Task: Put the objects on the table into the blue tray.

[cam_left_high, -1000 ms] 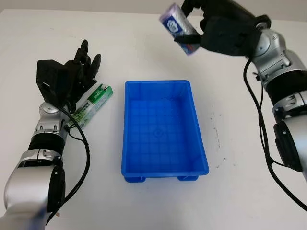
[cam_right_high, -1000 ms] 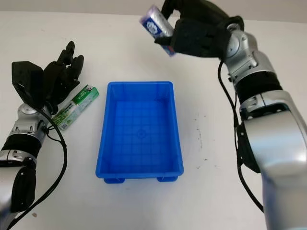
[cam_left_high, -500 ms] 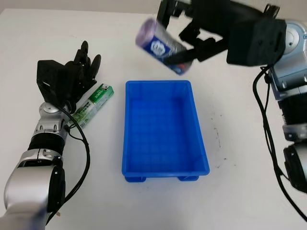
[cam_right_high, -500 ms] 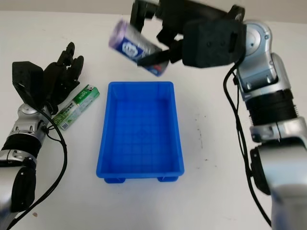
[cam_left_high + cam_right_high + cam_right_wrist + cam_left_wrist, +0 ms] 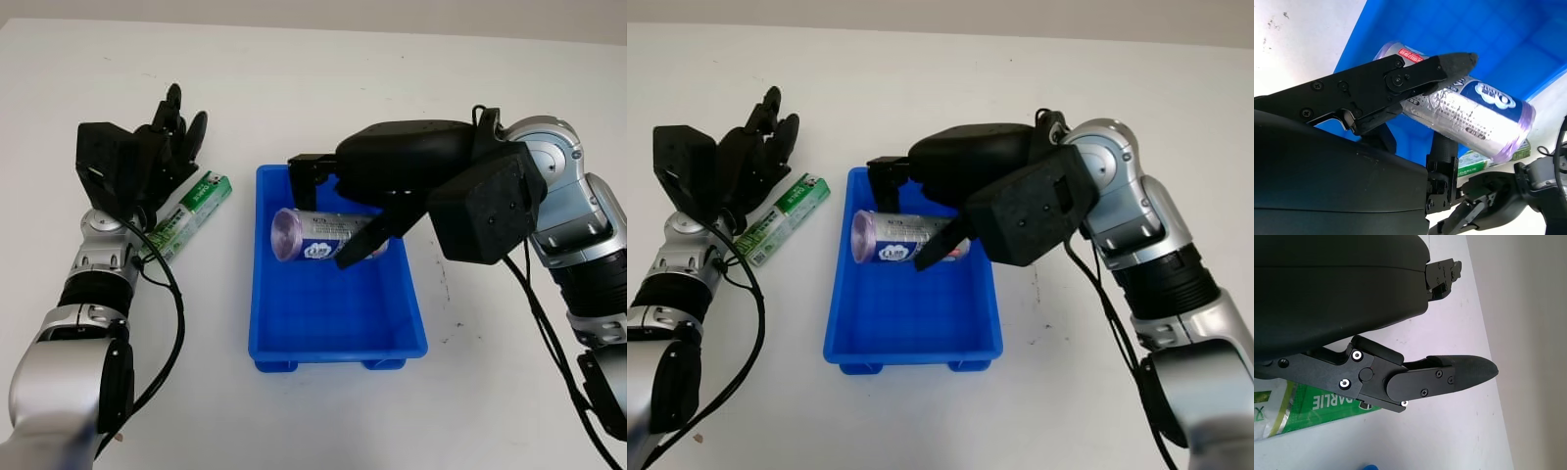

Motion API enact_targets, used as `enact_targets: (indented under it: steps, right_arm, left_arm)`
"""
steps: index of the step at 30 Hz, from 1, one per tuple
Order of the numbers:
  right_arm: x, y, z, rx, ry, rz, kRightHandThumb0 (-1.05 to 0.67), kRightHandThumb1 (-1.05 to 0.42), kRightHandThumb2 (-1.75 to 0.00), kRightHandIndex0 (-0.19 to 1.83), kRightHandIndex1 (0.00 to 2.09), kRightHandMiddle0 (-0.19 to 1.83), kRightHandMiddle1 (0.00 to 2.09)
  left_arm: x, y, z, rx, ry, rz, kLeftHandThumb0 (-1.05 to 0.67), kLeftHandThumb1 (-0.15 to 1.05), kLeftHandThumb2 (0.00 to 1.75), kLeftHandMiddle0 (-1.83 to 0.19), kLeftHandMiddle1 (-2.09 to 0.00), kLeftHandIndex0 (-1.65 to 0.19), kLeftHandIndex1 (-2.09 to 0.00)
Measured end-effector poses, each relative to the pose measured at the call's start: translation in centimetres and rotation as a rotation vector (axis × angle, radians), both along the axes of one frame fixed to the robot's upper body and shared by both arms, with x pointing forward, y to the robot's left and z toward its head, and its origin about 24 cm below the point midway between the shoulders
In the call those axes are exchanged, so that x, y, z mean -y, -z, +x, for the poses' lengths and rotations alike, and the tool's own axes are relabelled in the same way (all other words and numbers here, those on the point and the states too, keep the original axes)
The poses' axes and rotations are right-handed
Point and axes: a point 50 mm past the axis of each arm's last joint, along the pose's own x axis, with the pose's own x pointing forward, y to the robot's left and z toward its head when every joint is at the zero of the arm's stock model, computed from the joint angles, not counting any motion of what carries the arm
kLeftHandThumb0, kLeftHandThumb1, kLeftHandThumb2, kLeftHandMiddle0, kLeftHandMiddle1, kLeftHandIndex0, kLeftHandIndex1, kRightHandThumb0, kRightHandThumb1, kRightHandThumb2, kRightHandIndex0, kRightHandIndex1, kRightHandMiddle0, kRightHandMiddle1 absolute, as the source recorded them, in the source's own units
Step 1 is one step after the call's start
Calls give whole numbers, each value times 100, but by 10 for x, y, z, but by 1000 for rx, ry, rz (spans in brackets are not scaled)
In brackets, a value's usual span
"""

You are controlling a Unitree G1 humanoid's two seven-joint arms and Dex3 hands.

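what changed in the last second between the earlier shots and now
The right hand carried the purple roll from high beyond the blue tray down to above it, still gripping it. The left hand stayed open beside the green box, which did not move; the tray stayed put too.

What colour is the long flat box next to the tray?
Green and white: the long flat cardboard box has a green top with white lettering, clearest in the left eye view.

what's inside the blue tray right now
Nothing that can be seen yet: a purple roll is held above the blue tray, gripped by the right hand. The hand covers the tray's far end, so anything there is hidden.
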Motion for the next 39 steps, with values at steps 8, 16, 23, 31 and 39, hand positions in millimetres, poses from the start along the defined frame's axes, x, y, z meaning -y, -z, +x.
enact_targets:
  steps: [8, 16, 23, 31, 39]
  right_arm:
    - [1, -2, 1, -47, 4, 9, -77, -95, -4, -4, 5, 0, 9]
    - [10, -23, 11, -32, 73, 210, -84, -99, -9, -13, 4, -8, 5]
    - [46, -40, 28, 89, 297, 548, -81, -105, -59, -3, 8, -1, 8]
    - [95, -8, 49, 12, 585, 738, -75, -105, -61, -17, 1, -13, 3]
    - [117, 30, 51, -60, 767, 805, -66, -105, -67, -19, 0, -19, 1]
  left_arm:
    - [0, 0, 0, 1, -6, -1, -73, 105, 54, 19, 0, 19, 0]
    - [0, 0, 0, 5, -5, -18, -74, 105, 52, 19, 0, 19, 0]
    - [0, 0, 0, 5, -4, -19, -73, 105, 52, 19, 0, 19, 0]
    - [0, 0, 0, 6, -5, -18, -75, 105, 51, 19, 0, 19, 0]
    - [-2, -1, 0, 8, -6, -13, -75, 105, 52, 19, 0, 19, 0]
